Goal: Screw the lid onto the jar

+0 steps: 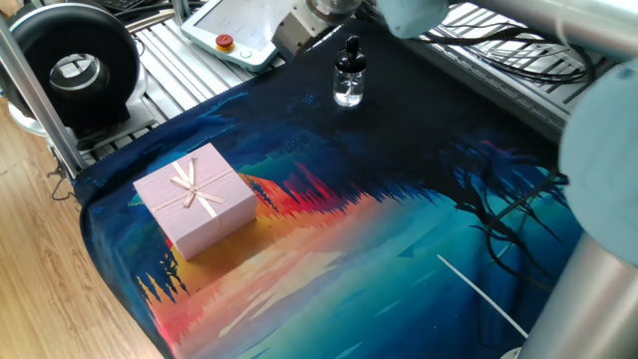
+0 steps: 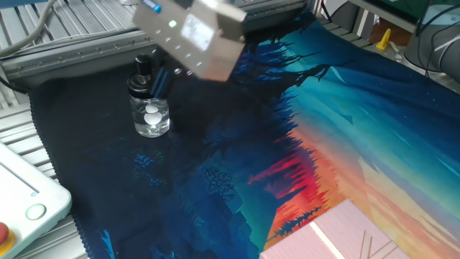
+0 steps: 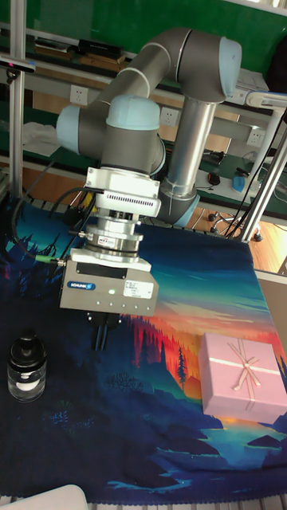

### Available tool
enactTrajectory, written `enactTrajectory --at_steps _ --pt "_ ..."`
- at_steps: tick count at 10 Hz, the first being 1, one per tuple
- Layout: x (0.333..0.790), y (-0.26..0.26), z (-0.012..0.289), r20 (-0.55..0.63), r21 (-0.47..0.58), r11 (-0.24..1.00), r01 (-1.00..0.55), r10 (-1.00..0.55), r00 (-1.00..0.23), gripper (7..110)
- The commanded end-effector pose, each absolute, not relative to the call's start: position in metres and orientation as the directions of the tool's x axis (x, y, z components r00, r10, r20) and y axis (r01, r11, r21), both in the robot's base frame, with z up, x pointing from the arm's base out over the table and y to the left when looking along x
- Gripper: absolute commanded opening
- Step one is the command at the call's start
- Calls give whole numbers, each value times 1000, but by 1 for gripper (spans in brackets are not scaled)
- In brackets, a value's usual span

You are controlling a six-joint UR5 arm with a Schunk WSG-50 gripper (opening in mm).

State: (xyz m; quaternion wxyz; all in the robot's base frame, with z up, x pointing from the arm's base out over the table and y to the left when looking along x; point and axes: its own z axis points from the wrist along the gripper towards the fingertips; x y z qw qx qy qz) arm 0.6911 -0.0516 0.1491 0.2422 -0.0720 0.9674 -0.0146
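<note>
The jar (image 2: pixel 149 115) stood upright on the dark end of the cloth (image 2: pixel 345 129) with the lid (image 2: pixel 143 68) on its neck. The gripper (image 3: pixel 100 331) hung just beside it, clear of it and holding nothing; how wide its fingers stood I couldn't make out.

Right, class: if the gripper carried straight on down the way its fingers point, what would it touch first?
Most likely the dark mat covering the table. The gripper points downward and stands beside the jar, apart from it, with the lid already on top. Depth is uncertain.
</note>
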Motion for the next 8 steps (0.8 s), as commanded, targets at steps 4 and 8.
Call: enactTrajectory --at_steps 4,8 --pt "656 -49 139 -360 11 999 -38 -32 -932 7" --pt "660 -42 141 -378 37 998 -48 -30 -925 7"
